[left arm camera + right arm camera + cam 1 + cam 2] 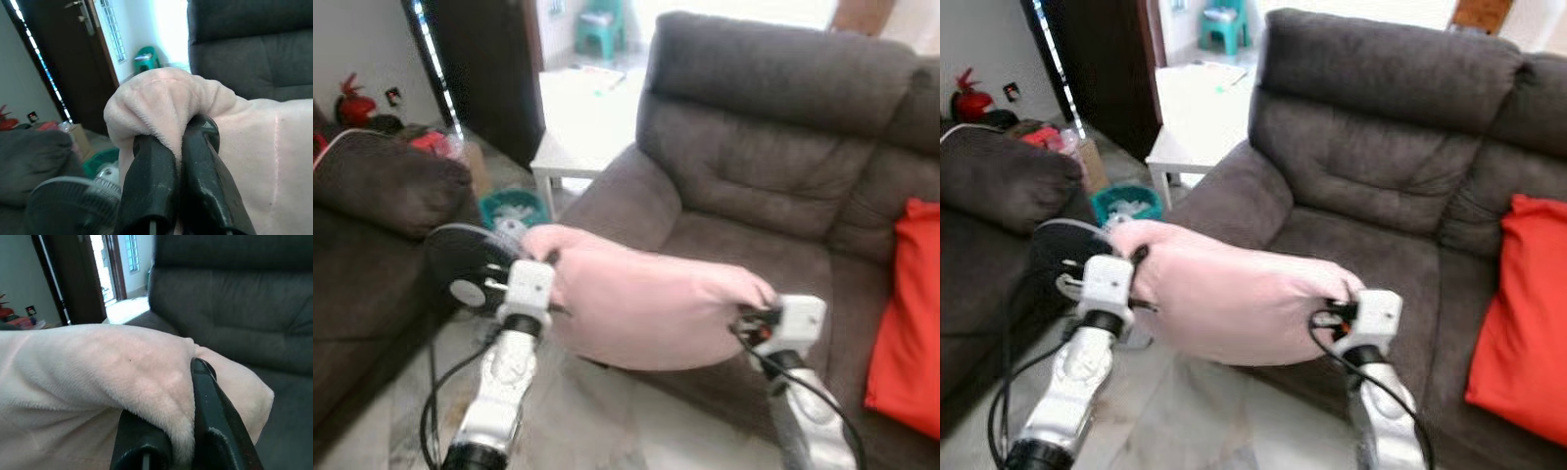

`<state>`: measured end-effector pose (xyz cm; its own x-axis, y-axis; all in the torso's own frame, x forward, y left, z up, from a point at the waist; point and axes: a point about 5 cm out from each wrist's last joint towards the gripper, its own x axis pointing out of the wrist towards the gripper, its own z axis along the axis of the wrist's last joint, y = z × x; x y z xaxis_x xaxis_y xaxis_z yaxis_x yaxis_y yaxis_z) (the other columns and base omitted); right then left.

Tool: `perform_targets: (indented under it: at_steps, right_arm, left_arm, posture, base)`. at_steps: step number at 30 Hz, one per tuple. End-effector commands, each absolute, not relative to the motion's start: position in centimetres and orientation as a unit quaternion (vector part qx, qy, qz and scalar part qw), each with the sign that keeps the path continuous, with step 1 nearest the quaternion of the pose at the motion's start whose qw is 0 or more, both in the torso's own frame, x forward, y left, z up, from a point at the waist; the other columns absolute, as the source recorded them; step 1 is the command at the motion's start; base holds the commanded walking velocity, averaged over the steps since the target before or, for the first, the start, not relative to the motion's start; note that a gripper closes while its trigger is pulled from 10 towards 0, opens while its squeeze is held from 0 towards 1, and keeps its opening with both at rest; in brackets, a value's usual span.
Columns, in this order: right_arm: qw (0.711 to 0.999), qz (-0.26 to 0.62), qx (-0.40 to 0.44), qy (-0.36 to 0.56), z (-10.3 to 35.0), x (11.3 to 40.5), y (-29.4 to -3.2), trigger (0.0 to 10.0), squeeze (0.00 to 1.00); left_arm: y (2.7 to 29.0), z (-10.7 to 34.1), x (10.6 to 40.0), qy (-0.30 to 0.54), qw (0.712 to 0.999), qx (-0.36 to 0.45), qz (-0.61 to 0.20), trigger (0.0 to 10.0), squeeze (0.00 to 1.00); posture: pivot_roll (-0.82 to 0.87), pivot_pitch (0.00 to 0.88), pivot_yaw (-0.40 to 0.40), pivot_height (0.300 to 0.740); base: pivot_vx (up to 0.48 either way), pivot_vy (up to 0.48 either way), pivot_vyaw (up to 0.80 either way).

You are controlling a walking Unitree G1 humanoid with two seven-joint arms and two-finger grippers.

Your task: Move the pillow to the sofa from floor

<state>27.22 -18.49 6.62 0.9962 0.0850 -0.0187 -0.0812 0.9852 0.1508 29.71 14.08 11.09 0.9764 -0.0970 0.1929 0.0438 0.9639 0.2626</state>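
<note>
A living room with a pale tiled floor (597,421) lies before the robot, and a dark grey sofa (754,166) fills the right of the head views. The pink pillow (641,304) hangs in the air in front of the sofa's seat edge, clear of the floor and not yet resting on the cushion. It looks plush and light: the fabric bunches into soft folds where it is pinched, and the body sags between the two holds, so it should give rather than slip, with nothing fragile about it. Holding it at opposite ends, as here, seems the sensible way to keep it from folding up.

Its long axis runs roughly level from the robot's left to its right, broadside to the sofa, the left end a little higher.

The left gripper (173,152) has its two black fingers (146,176) pressed together on a gathered corner of the pillow. The right gripper (186,396) pinches a fold at the other end, fabric squeezed between its fingers.

Further out, a red cushion (906,313) leans at the sofa's right end. A second dark couch (382,196) stands to the left, with a black fan (465,264) just behind the left gripper, a teal bin (514,208) and a white table (582,117) beyond.
</note>
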Motion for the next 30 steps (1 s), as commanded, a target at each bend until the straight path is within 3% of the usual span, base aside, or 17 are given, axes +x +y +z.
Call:
perform_targets:
  at_steps: [1,9,18,30]
  right_arm:
    - [0.996,0.036,0.081,-0.025,8.1,27.8,-18.5,10.0,0.00]
    - [0.996,0.028,0.081,-0.033,8.3,27.9,-18.7,10.0,0.00]
    - [0.992,0.016,0.079,-0.095,11.3,28.9,-19.2,10.0,0.00]
    - [0.988,-0.012,0.091,-0.127,13.4,29.7,-20.2,10.0,0.00]
  left_arm:
    - [15.5,12.2,30.0,-0.123,0.984,0.130,-0.010,10.0,0.00]
    - [15.7,13.1,30.3,-0.139,0.980,0.141,-0.011,10.0,0.00]
    - [15.1,18.3,30.9,-0.228,0.960,0.159,-0.026,10.0,0.00]
    - [14.1,19.5,31.3,-0.239,0.958,0.148,-0.063,10.0,0.00]
  posture:
    - [0.09,0.005,-0.055,0.740]
    - [0.09,0.010,-0.056,0.740]
    - [0.09,0.018,-0.058,0.740]
    - [0.09,0.022,-0.057,0.740]
  base:
    - [0.319,0.000,0.00]
    - [0.339,0.000,0.00]
    - [0.342,0.000,0.00]
    - [0.351,0.000,0.00]
